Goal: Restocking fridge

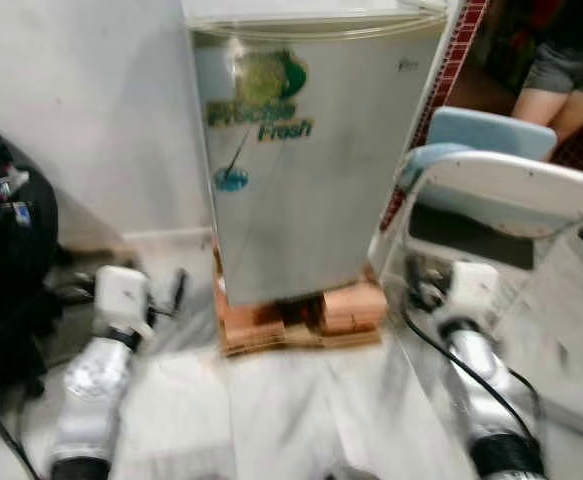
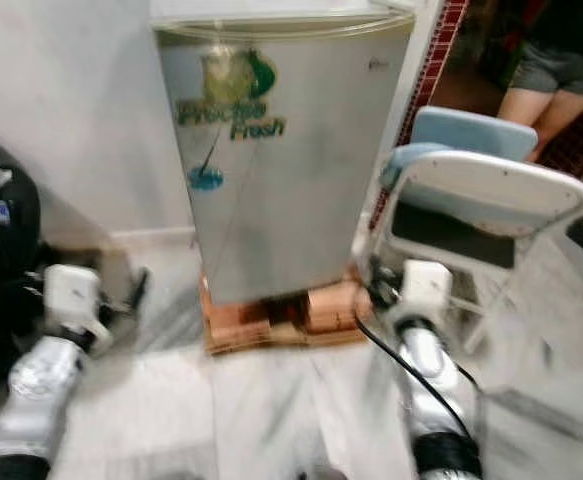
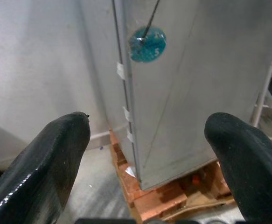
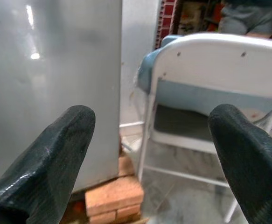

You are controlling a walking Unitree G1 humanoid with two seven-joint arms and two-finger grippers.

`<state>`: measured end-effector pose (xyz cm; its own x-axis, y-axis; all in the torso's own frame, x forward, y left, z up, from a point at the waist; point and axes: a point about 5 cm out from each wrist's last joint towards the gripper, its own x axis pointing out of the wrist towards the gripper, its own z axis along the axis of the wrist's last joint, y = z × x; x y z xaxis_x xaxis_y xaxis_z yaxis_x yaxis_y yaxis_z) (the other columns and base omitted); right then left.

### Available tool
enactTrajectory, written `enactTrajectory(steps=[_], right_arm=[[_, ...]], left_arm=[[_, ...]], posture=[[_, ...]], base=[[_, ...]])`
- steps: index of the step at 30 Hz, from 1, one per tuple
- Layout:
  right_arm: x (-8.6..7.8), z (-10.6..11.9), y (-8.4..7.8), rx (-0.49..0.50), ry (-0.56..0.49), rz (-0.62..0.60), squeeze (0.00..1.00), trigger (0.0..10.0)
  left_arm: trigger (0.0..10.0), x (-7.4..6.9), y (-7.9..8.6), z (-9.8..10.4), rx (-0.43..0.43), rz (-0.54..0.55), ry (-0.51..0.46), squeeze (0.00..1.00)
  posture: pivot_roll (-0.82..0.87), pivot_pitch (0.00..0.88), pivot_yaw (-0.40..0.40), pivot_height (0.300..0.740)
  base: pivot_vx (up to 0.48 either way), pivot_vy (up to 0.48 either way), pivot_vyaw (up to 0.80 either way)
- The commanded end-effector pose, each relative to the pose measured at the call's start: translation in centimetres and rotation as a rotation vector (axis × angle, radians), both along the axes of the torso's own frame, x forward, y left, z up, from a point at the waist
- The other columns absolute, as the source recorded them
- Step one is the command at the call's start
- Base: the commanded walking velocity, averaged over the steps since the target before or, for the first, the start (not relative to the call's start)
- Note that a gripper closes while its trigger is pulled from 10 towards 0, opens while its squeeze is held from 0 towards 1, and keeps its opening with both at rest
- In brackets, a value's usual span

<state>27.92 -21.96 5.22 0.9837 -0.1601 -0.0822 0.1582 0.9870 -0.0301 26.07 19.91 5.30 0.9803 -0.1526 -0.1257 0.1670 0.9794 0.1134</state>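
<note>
Fridge [image 1: 306, 160], door closed, stands on bricks [image 1: 301, 318] ahead of both jaws. Left gripper [image 3: 147, 140] and right gripper [image 4: 149, 140] wide open, empty. Risk: right arm snagging the folding chair [image 1: 501, 190] beside it.

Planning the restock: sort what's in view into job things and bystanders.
Job:
small silver fridge with green logo, door shut
left gripper, open
right gripper, open

Lying about:
white folding chair with black seat
red bricks under the fridge
black bag
person behind the chair
</note>
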Motion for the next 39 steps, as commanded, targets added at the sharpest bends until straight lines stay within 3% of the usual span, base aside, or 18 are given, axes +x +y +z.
enactTrajectory(steps=[1, 8, 12, 19, 22, 30, 39], right_arm=[[0.4, 0.2, 1.0, 0.013, -0.013, 0.027, 0.0, 10.0], [0.4, 0.2, 1.0, 0.013, -0.013, 0.03, 0.0, 10.0], [-0.1, 0.5, 0.7, -0.041, -0.03, 0.057, 0.0, 10.0], [-0.6, 1.6, -0.2, -0.051, -0.065, 0.04, 0.0, 10.0], [-1.3, 1.0, -0.6, -0.047, -0.04, 0.017, 0.0, 10.0], [-1.2, 1.0, 0.5, -0.037, -0.039, 0.044, 0.0, 10.0], [-1.1, 1.1, 0.1, -0.03, -0.047, 0.008, 0.0, 10.0]], left_arm=[[10.0, -0.1, 1.5, 0.2, 0.015, 0.044, 0.005, 0.0], [10.0, -0.2, 1.4, 0.0, 0.015, 0.042, 0.013, 0.0], [10.0, -1.1, 1.5, 0.0, 0.047, 0.052, 0.01, 0.0], [10.0, -3.4, 2.6, 0.5, 0.1, 0.063, 0.012, 0.0], [10.0, -4.0, 2.8, 0.6, 0.09, 0.135, -0.007, 0.0], [10.0, -3.4, 1.9, 0.8, 0.075, 0.123, -0.018, 0.0], [10.0, -2.3, 1.7, 1.5, 0.089, 0.1, -0.038, 0.0]], posture=[[0.05, 0.0, -0.04, 0.74], [0.06, 0.0, -0.048, 0.74], [0.05, 0.0, -0.049, 0.74], [0.06, 0.0, -0.05, 0.74], [0.07, 0.0, -0.05, 0.74], [0.06, 0.0, -0.05, 0.74], [0.06, 0.0, -0.044, 0.74]], base=[[0.0, 0.446, 0.0], [0.0, 0.468, 0.0], [0.0, 0.346, 0.0], [0.0, 0.0, 0.0], [0.0, 0.0, 0.0], [0.0, 0.254, 0.0], [0.0, 0.465, -0.72]])
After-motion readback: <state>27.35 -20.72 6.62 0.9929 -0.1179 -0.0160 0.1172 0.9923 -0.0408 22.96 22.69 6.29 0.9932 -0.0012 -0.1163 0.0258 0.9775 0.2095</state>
